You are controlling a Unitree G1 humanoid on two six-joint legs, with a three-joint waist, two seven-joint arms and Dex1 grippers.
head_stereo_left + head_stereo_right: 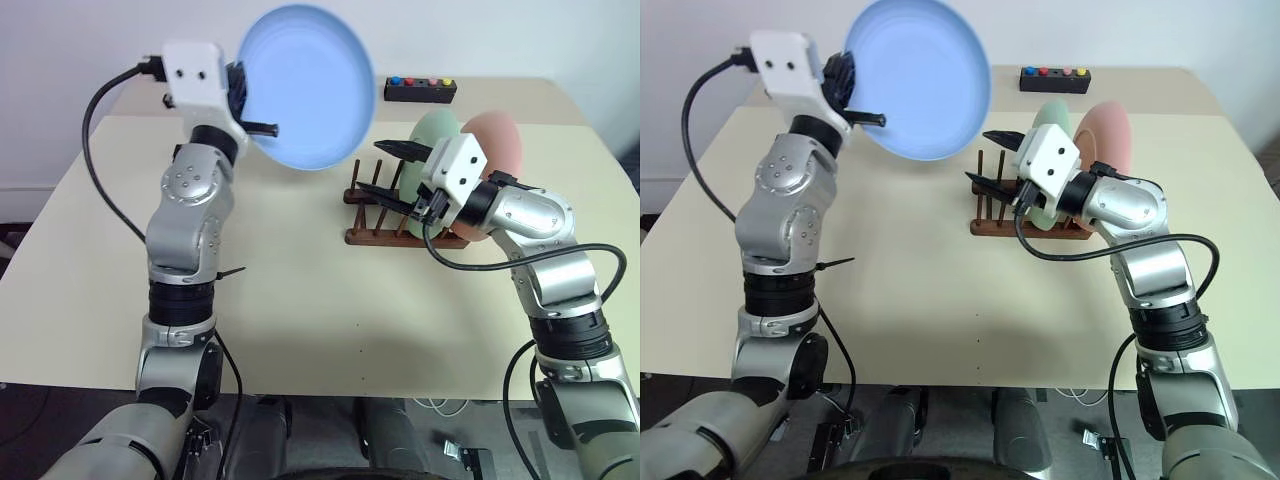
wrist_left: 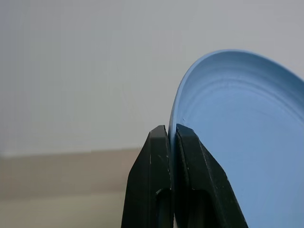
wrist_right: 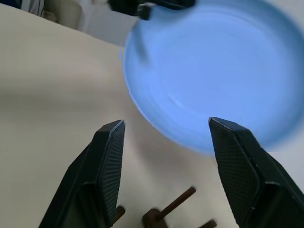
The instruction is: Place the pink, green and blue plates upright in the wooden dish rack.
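My left gripper [image 1: 265, 125] is shut on the rim of the light blue plate [image 1: 310, 85] and holds it tilted, high above the table, left of and behind the wooden dish rack [image 1: 375, 237]. The left wrist view shows both fingertips [image 2: 161, 137] pinching the plate's edge. The mint green plate [image 1: 432, 135] and the salmon pink plate [image 1: 500, 140] stand upright in the rack's right half. Bare pegs show at its left end. My right gripper [image 1: 368, 167] hovers open at that left end, pointing towards the blue plate [image 3: 213, 71], with nothing between its fingers.
A small black box with coloured buttons [image 1: 420, 89] sits at the back of the cream table [image 1: 300, 300], behind the rack. A pale wall rises behind the table. Open tabletop lies in front of and left of the rack.
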